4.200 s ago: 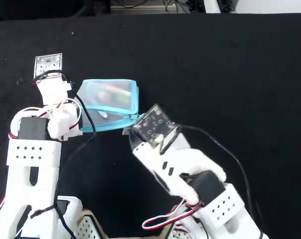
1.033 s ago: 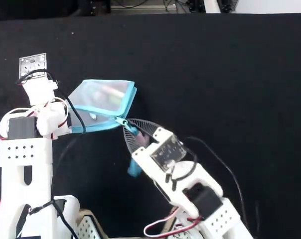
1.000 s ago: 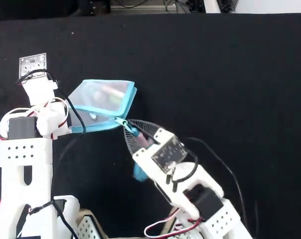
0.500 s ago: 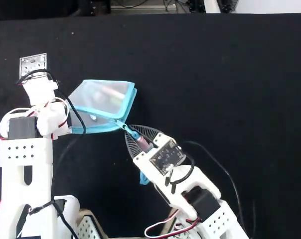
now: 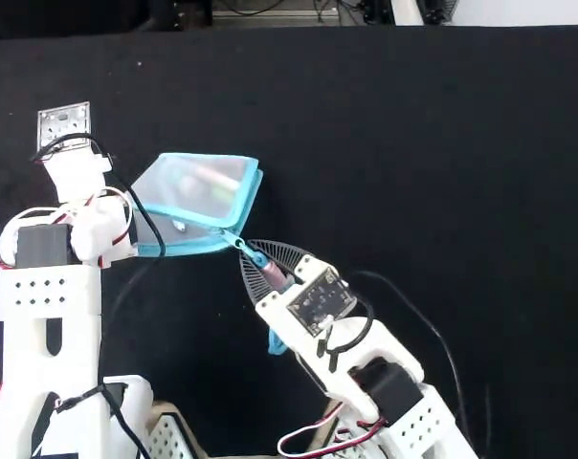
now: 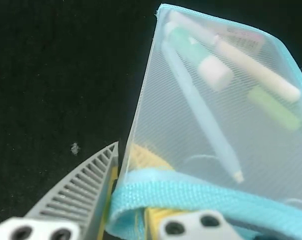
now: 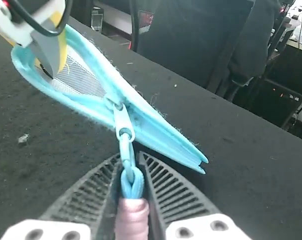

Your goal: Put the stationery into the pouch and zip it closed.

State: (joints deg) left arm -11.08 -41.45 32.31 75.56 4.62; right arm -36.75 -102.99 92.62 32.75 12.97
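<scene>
Mesh pouch (image 5: 201,191), surface's (image 5: 442,143) left half, contains stationery (image 6: 213,72). Left tool (image 6: 122,165) clamped on its zip-edge corner; right tool (image 7: 131,167) clamped on zip pull (image 7: 124,135).

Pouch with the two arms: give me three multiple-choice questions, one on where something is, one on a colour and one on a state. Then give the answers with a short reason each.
1. Where is the stationery relative to the pouch?
A) beside it
B) inside it
C) underneath it

2. What colour is the pouch's trim?
A) light blue
B) red
C) dark green

3. What is the state of the right hand?
A) open, clear of the pouch
B) shut on a pen
C) shut on the zipper pull

Answers:
1 B: the pens and other pieces show through the mesh wall in the left wrist view.
2 A: the band along the edge is light blue in every view.
3 C: in the right wrist view its fingers pinch the loop of the pull.
</scene>
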